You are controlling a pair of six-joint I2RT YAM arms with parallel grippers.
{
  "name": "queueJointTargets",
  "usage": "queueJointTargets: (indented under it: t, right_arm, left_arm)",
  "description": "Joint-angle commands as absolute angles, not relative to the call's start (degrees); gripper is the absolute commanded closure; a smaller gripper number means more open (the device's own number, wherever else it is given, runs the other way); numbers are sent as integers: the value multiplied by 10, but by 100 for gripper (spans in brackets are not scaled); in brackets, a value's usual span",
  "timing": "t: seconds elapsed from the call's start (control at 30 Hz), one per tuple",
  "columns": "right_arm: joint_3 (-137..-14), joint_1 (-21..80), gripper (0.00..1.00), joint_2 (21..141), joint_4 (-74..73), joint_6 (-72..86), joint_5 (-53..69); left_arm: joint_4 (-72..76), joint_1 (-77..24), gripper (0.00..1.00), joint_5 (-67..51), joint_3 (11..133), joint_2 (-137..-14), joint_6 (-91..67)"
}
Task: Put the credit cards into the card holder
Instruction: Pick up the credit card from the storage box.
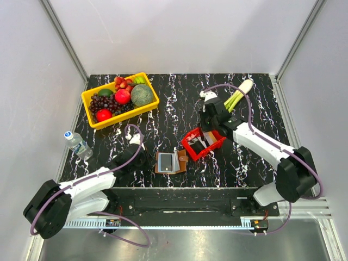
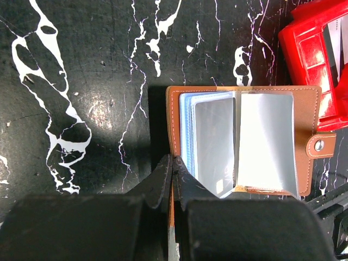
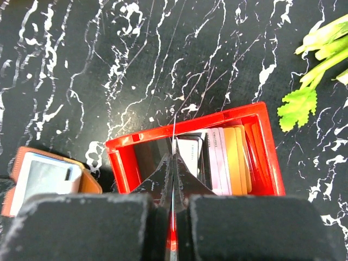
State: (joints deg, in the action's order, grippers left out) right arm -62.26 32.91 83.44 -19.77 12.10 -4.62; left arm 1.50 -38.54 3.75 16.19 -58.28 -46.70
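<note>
R gripper point(image 3: 173, 163) fingers sit pressed nearly together over red bin point(image 3: 217, 118), w/ a thin pale edge poking past the tips. It's prob 1 card point(image 3: 173, 136) held edge-on, can't be fully sure. Other credit cards point(image 3: 231, 160) stand on edge inside the bin. Card holder point(image 2: 244, 141) lies open on table point(image 2: 81, 81) just beside bin, clear sleeves up, snap tab toward bin. L gripper point(image 2: 173, 163) is closed on holder's brown outer edge, apparently pinning it. Step in hand, I reckon: get card over to a sleeve. To do it well: square card to sleeve mouth, come in low & flat, feed slowly so sleeve doesn't buckle, L side bracing vs sliding. Celery point(image 3: 318, 49) lies well apart.
</note>
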Motion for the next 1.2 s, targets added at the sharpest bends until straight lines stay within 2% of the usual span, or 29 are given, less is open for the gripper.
queueJointTargets:
  t: [0.0,0.13,0.43,0.73,1.17]
  right_arm:
    - [-636,374,100,871,-215,99,-137]
    - [-642,419,100,915,-214,95,-212]
    - [-643,429,100,949,-212,114,-220]
    - [-639,429,99,961,-184,125,-112]
    - [-630,428,90,981,-181,135,-65]
  left_arm:
    - [47,-382,100,25,177,-585,-460]
    - [42,-381,100,26,174,-578,-460]
    - [35,-381,100,28,176,-573,-458]
    - [40,-380,100,25,178,-578,-456]
    - [40,-378,100,22,176,-579,-454]
